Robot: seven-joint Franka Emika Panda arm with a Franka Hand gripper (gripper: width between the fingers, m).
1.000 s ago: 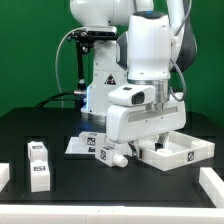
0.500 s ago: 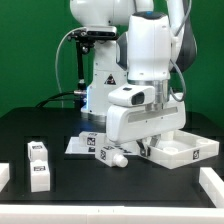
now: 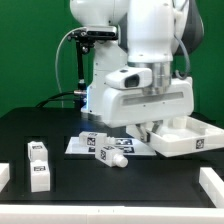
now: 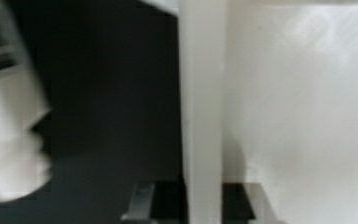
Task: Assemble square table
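The top (image 3: 188, 138) is at the exterior view's right, tilted with its right end higher. The gripper (image 3: 152, 128) is closed on the rim near the top's left end; in the wrist view that rim (image 4: 202, 100) is a white strip between the jaws. Left of the top, legs (image 3: 112, 152) lie just beside the marker board (image 3: 78, 146) on the black table (image 3: 60, 122). Two more legs (image 3: 38, 153) lie at the near left, well apart from the top.
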